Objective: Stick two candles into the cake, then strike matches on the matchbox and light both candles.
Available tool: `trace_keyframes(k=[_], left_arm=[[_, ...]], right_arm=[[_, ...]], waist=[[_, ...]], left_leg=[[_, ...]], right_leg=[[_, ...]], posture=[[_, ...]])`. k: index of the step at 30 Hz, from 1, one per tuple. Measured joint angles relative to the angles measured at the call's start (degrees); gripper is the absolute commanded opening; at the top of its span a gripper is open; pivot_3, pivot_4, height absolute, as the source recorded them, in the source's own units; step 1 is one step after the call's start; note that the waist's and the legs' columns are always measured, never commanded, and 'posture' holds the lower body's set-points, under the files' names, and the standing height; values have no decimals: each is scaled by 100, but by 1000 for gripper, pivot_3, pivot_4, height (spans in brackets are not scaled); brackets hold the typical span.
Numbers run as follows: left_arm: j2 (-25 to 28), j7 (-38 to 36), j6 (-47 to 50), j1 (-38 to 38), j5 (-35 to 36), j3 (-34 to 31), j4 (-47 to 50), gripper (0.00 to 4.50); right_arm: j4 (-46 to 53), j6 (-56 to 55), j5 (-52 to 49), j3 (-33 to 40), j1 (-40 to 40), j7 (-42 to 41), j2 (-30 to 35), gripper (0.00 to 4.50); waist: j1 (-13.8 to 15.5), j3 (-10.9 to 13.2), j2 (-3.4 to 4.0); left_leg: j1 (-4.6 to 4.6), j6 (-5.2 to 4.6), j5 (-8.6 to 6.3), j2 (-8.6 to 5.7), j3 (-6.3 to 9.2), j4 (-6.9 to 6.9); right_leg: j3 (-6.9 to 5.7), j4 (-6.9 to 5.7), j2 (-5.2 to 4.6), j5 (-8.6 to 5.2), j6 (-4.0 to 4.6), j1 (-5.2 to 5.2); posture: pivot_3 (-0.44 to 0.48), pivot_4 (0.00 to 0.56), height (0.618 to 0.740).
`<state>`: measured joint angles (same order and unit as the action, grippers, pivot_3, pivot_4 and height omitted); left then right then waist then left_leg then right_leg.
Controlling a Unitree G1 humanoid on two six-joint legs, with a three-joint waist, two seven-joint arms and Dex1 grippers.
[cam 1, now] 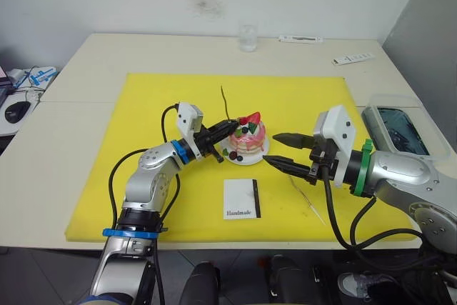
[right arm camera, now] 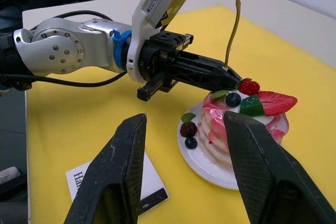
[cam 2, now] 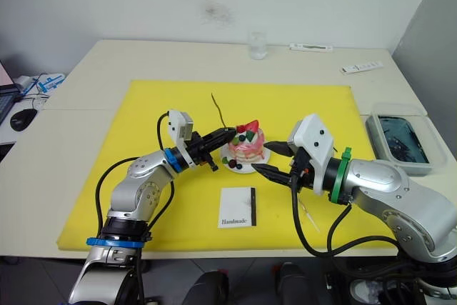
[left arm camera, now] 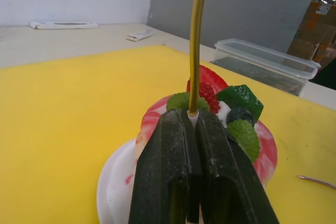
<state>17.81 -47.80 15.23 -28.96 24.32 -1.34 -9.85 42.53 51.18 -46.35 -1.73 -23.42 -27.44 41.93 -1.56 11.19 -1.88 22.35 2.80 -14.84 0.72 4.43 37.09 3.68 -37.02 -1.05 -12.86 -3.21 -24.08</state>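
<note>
**Silver arms, black fingers**

Both arms are silver metal with rounded joint housings. The left arm (cam 1: pixel 146 176) carries blue rings, one near the wrist and one lower down; small screws ring its joint in the right wrist view. The right arm (cam 1: pixel 400 173) has a green ring. Each wrist bears a white boxy camera block. Black cables loop along both arms. The left gripper (cam 1: pixel 230 127) and right gripper (cam 1: pixel 275 149) have long, tapering black fingers.

Yellow mat (cam 1: pixel 143 119), glass (cam 1: pixel 247 37), lidded tub (cam 1: pixel 396 128).
</note>
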Motion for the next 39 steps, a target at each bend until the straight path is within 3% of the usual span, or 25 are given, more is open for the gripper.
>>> trace_keyframes(k=[7,23,30,33,36,38,39], left_arm=[[31,25,216,66,43,-89,96,2388],[474,204,716,336,312,-428,995,2388],[1400,-54,1184,747,696,-761,1954,2388],[2153,-576,1210,1331,735,-793,2561,2903],[2775,-1235,1350,1937,989,-781,3238,3867],[2923,-1437,1387,2013,1122,-778,3505,4471],[3006,-1503,1449,2051,1194,-775,3637,4471]], right_arm=[[0,45,-8,0,-17,1,-29,2426],[0,37,-9,56,-4,-9,-51,2426],[15,34,-173,483,157,-128,94,2426],[75,48,-275,793,415,-258,360,2426],[134,77,-378,1234,783,-449,777,2426],[178,76,-437,1390,939,-542,902,2426],[227,75,-455,1483,1061,-608,992,2426]], waist=[[-3,0,0],[-11,0,0],[-16,0,1],[-19,0,2],[-6,0,2],[11,0,1],[11,0,2]], left_leg=[[0,0,0,0,0,-1],[-1,0,0,2,1,-1],[-1,0,0,2,0,-2],[-1,0,0,3,-5,-6],[0,0,-1,5,-4,-7],[0,0,0,6,-2,-5],[-1,0,0,6,-2,-4]], right_leg=[[0,0,0,0,0,-1],[0,-1,0,0,1,-2],[0,-2,0,-1,1,-2],[3,1,0,-5,6,-5],[-3,0,-2,-11,14,-4],[-7,0,-1,-20,29,-2],[-5,0,-1,-21,31,-2]], posture=[[0,150,740],[0,150,740],[0,150,740],[0,150,740],[0,150,740],[0,150,740],[0,150,740]])
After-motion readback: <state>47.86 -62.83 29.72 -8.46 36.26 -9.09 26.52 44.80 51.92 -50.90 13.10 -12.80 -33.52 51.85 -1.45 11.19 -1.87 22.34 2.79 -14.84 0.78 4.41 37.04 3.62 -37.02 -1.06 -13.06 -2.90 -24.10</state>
